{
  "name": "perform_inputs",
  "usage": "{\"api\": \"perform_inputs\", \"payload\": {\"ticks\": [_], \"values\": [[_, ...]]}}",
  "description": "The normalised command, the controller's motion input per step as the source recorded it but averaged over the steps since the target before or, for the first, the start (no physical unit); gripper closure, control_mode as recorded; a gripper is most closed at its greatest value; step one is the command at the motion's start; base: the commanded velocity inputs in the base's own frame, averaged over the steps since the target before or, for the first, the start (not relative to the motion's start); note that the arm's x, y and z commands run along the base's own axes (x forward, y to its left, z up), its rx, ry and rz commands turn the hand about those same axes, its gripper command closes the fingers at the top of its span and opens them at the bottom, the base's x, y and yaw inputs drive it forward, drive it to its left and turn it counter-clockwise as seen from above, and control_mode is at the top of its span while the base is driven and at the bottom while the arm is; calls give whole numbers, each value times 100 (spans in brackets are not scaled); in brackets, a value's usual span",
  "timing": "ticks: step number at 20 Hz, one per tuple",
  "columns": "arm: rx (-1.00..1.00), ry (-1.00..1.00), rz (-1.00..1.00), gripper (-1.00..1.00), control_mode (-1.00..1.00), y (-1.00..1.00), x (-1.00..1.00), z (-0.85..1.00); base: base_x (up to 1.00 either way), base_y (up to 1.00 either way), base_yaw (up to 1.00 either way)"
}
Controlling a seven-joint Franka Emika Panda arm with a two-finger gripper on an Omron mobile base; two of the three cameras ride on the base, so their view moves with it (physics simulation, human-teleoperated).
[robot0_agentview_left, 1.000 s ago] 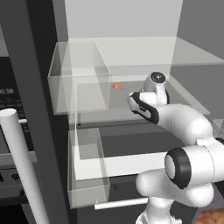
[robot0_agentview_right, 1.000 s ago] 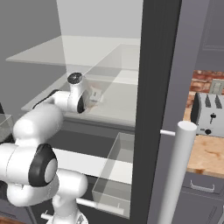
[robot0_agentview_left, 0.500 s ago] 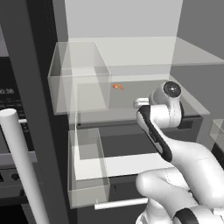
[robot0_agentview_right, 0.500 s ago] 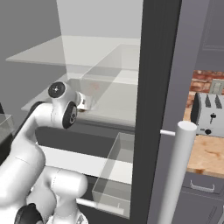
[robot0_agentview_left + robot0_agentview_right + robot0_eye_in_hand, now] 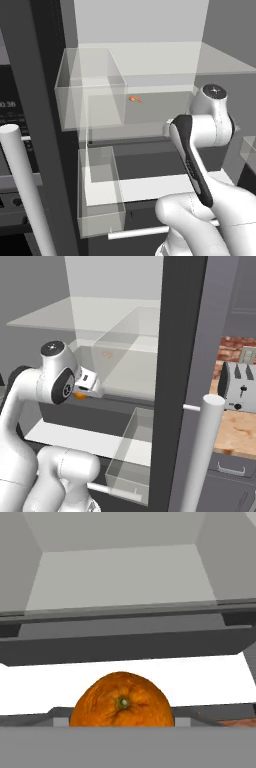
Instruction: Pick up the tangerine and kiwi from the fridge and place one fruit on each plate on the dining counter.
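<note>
The tangerine [image 5: 122, 701], round and bright orange with its stem end facing the camera, sits low and centre in the hand view, close against the hand. In the right base view a sliver of the tangerine [image 5: 80, 396] peeks out under my gripper [image 5: 86, 388], which is shut on it, just in front of the fridge's [image 5: 175, 356] lower glass shelf. In the left base view my forearm covers the hand. The open fridge [image 5: 150, 65] shows a white interior and clear bins. The kiwi, the plates and the dining counter are out of view.
A clear bin [image 5: 90, 87] hangs at the upper left of the fridge, another bin [image 5: 100, 200] below it. A small orange-red item [image 5: 134, 99] lies deep on the shelf. The pale door handle [image 5: 200, 456] stands near. A toaster [image 5: 240, 387] sits on a wooden counter at the right.
My arm has drawn back out of the fridge toward the base with the tangerine in the gripper; the elbow has folded and the hand sits lower and nearer the front edge.
</note>
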Motion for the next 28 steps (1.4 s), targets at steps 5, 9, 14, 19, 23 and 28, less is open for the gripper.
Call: {"api": "perform_inputs", "payload": {"ticks": [5,9,14,19,23,28], "values": [[0,37,0,100,-100,0,-97,-3,0,0,0],[1,1,1,100,-100,0,-70,-30,0,0,0],[0,-6,5,100,-100,19,-60,0,0,0,0],[0,-1,1,100,-100,6,-21,0,0,0,0],[0,0,0,100,-100,0,0,-4,0,0,0],[0,0,0,100,-100,0,0,0,0,0,0]]}}
